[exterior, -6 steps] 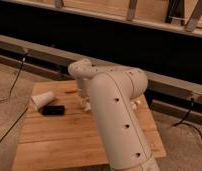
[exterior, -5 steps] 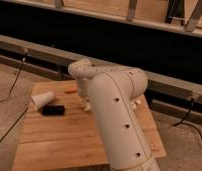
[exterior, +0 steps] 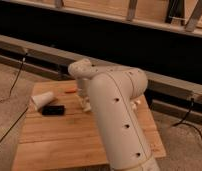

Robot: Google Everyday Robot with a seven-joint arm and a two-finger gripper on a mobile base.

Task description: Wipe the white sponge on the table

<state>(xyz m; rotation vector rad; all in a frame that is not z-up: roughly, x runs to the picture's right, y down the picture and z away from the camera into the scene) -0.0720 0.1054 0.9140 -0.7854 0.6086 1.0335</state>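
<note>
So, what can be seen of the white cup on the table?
The white cup is a plain tapered cylinder lying on its side near the left rear corner of the wooden table. A black block sits just in front of it; contact is unclear. The gripper is down at the table to its right, apart.

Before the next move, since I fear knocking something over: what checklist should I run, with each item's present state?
1. Gripper down low at the table, toward its back edge: ok.
2. White sponge under the gripper: cannot tell.
3. White cup clear of the gripper: ok, it lies on its side well to the left.
4. Black block clear of the gripper: ok, it sits by the cup.
5. Orange object clear of the gripper: not ok, it lies close and a stroke might hit it.
</note>
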